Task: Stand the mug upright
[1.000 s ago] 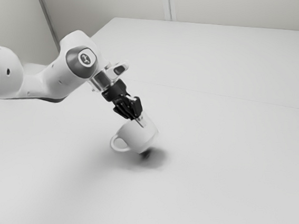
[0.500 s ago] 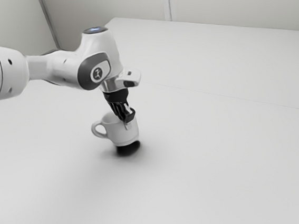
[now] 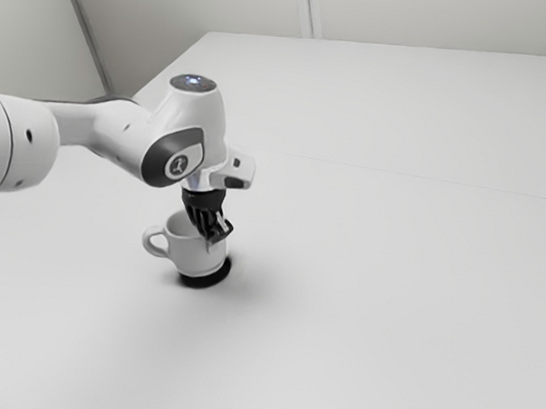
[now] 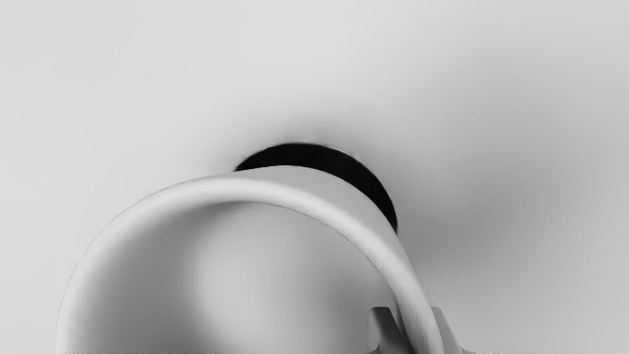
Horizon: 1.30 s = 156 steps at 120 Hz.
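Over table [image 3: 387, 322], mug [image 3: 188, 256] (nearly) upright

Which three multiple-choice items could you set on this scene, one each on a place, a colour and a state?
1. On which side of the mug is its handle?
A. The exterior view's right
B. The exterior view's left
C. The side facing away from the arm

2. What colour is the mug?
A. Red
B. Blue
C. White

3. How do the jaws stand?
A. Shut on the mug's side at the rim
B. Open, well away from the mug
C. Shut on the handle

1: B, the loop sticks out toward the exterior view's left.
2: C, its outer wall is plain white.
3: A, the wrist view shows one finger inside the mug and the other outside, the wall between them.
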Tool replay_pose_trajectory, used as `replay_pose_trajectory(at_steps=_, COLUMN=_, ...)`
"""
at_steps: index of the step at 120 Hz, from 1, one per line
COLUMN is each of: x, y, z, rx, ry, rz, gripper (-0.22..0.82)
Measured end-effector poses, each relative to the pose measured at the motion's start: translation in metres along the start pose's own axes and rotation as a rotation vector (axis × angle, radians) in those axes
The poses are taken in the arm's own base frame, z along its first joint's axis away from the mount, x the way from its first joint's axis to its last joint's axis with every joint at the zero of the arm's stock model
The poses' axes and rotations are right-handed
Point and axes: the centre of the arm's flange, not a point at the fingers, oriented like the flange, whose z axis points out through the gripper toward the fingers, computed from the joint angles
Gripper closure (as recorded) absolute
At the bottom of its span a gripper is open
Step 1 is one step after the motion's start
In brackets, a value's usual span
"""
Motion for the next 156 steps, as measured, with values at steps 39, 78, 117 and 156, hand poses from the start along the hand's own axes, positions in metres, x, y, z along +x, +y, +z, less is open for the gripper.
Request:
replay_pose_trajectory(at_steps=39, x=0.004, y=0.001, z=0.006, rx=0.014, ry=0.057, rz=-0.068, gripper=0.75)
replay_pose_trajectory(at_steps=78, x=0.006, y=0.013, z=0.013, rx=0.013, ry=0.103, rz=-0.103, gripper=0.74)
replay_pose_trajectory(at_steps=117, x=0.010, y=0.012, z=0.017, rx=0.014, ry=0.133, rz=-0.140, gripper=0.74)
replay_pose_trajectory(at_steps=156, x=0.010, y=0.011, z=0.010, rx=0.004, ry=0.148, rz=-0.159, gripper=0.29)
